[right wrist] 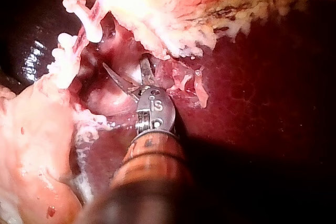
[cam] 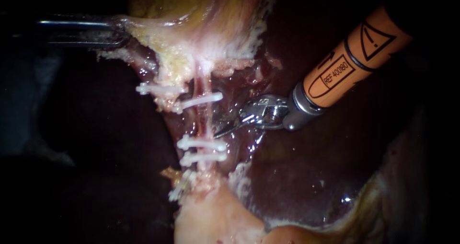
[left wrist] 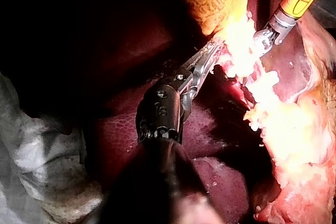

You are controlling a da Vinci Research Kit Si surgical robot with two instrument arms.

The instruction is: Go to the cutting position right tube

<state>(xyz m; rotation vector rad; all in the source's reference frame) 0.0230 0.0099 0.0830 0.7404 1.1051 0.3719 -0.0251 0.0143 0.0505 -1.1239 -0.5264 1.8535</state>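
In the endoscope view the right tube (cam: 205,122) is a thin, pink, glistening strand running down from the yellowish, fatty-edged gallbladder (cam: 191,14). White plastic clips (cam: 201,100) cross it, one above a bare stretch and two close together below. The right instrument (cam: 229,127), an orange sleeve ending in a shiny metal wrist and two slim curved blades, reaches that bare stretch from the side. Its tip is just beside the tube, but contact is hard to judge. The left instrument (cam: 119,29) is dark and largely lost in shadow; its jaws are closed on the gallbladder's ragged pale edge, which is drawn taut toward it. Smooth, wet, dark red liver (cam: 311,177) lies behind. In the left wrist view glare whites out the tissue ahead of the left instrument's long jaws, so the tube cannot be made out. In the right wrist view the blades stand apart in a narrow V with nothing held between them.
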